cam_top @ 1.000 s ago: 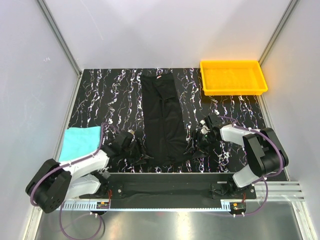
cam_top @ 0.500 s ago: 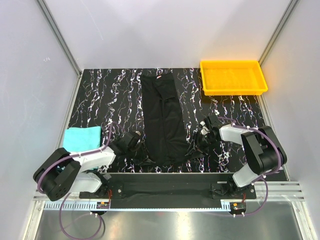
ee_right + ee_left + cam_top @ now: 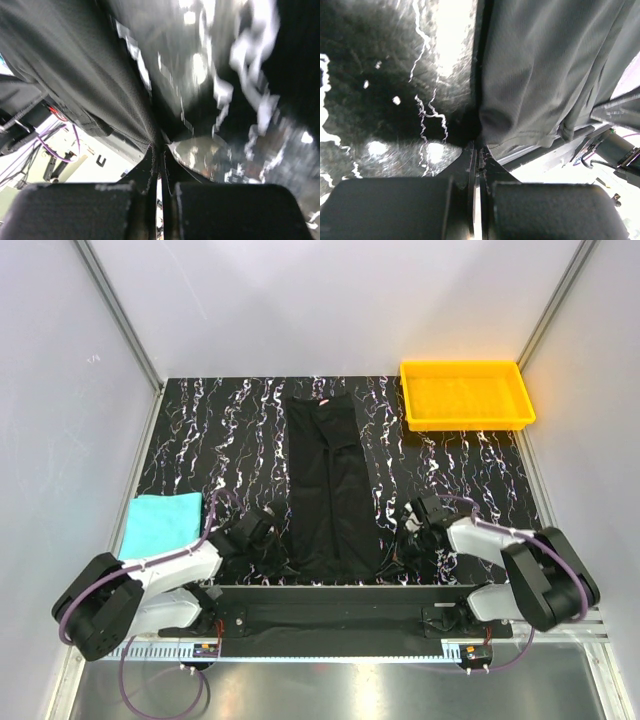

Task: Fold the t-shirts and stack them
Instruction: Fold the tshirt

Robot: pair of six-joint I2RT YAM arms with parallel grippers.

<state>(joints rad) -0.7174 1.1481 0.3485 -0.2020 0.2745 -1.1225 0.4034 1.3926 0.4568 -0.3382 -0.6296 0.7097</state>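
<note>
While both arms crouch low at the near edge of the marbled table [image 3: 220,430], the black t-shirt [image 3: 328,480] lies drawn out in a long, narrow strip down the middle. Its red neck label [image 3: 321,397] is at the far end and its hem is toward the robot's bases.

The left gripper [image 3: 477,150] is pinched closed on the hem's left corner; its wrist view shows the fingers meeting with dark cloth caught between them. The right gripper [image 3: 161,145] is clamped the same way on the opposite corner. Taking both near corners at once looks meant to keep the hem taut and level, so the strip can be carried up and over toward the collar in one even fold.

The teal t-shirt [image 3: 160,515] rests folded at the table's left edge, well apart from the black one, and is the likely base or partner for the stack. The yellow tray [image 3: 412,390] sits in the far right corner, apart from the cloth.

Bare tabletop runs along both long sides of the strip, giving the arms room to lift and travel forward. Behind them there is little room: the hem lies close to the table's near edge, where the wrist views show frame and cables just beyond. The collar also sits near the far edge, so the fold has to land on the shirt itself.
</note>
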